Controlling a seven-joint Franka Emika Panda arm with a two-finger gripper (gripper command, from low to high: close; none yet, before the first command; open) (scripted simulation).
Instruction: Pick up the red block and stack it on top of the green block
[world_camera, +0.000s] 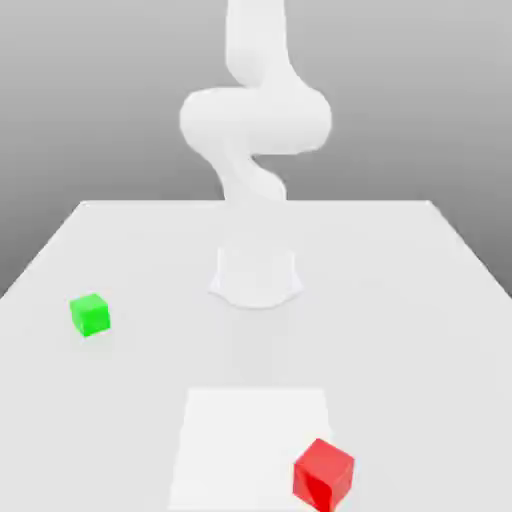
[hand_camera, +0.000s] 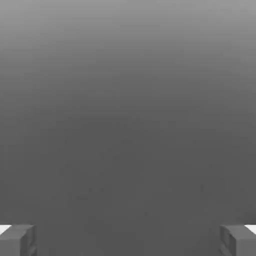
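Red block (world_camera: 323, 473) lies nearest the camera in the exterior view, low and toward that view's right. It is tilted so that 1 corner edge faces forward, and it rests at the near right corner of a paler square patch (world_camera: 250, 440) on the white table (world_camera: 420, 300). Nothing touches it.

Farther back, toward the exterior view's left, the green block (world_camera: 90, 314) stands flat on the table, well apart from the red block and off the pale patch. It too stands alone.

Beyond both cubes, near the middle of the table, sits the round white base (world_camera: 256, 278) of the arm (world_camera: 255, 120). The arm rises from the base, bends into a thick elbow above it and runs up out of the exterior view's top. It is white against a grey backdrop, so its outline is faint in places.

In the hand view the gripper (hand_camera: 128, 240) has its 2 grey fingertips (hand_camera: 20, 240) set far apart at opposite sides, released, with nothing between them. Behind them is a plain grey surface, and neither block shows there.
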